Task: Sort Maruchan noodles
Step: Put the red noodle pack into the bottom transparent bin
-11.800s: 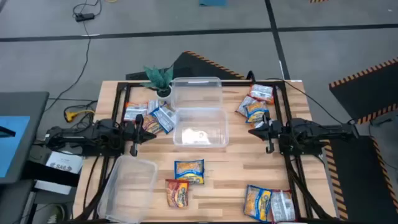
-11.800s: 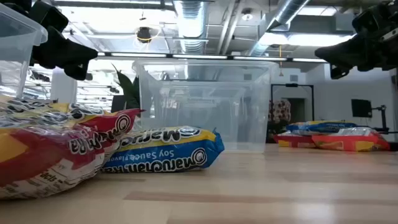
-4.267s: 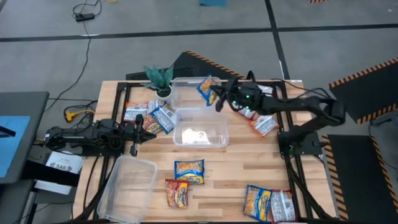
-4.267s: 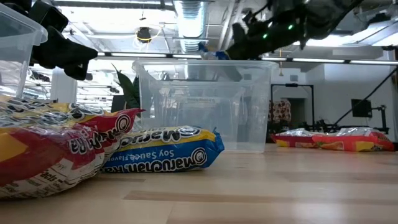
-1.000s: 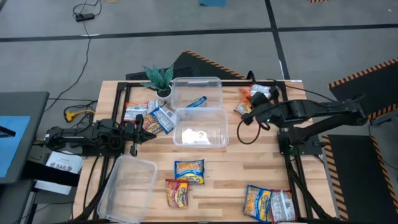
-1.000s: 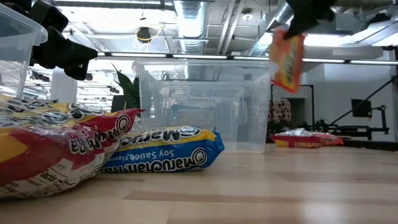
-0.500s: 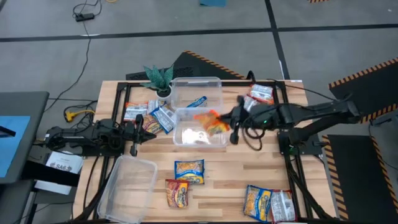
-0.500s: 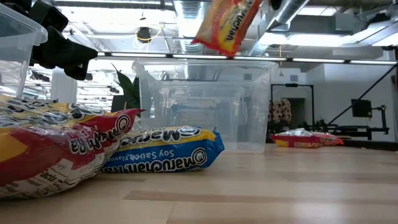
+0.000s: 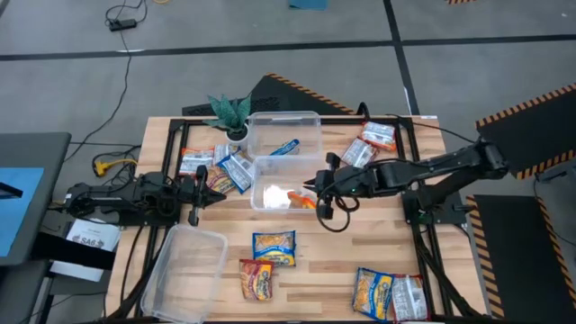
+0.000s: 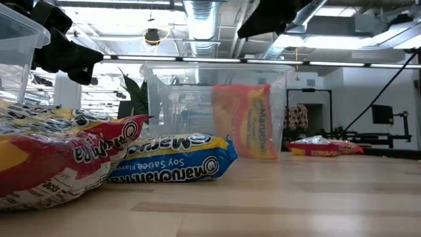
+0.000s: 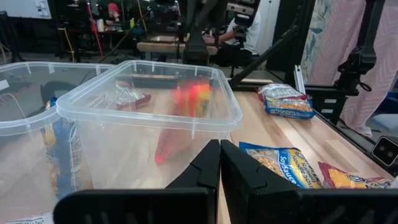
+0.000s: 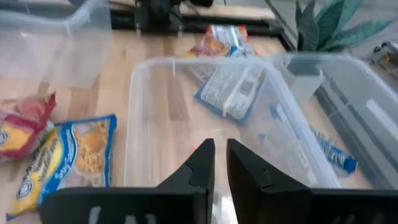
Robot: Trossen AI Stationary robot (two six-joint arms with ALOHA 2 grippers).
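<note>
Orange-red packet (image 9: 301, 197) is seen in clear tub (image 9: 290, 160), just below right gripper (image 9: 315, 192), fingers closed, empty. Left gripper (image 9: 202, 191) fingers closed too.

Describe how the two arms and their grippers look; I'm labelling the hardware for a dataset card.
Both arms are black, built of slim jointed links. The left gripper and the right gripper each end in two dark, flat, tapering fingers. A dark cable loops below the right arm. No markings are legible.

Noodle packet (image 9: 301, 200) in middle tub (image 9: 319, 166), right pincer (image 9: 322, 191) above
</note>
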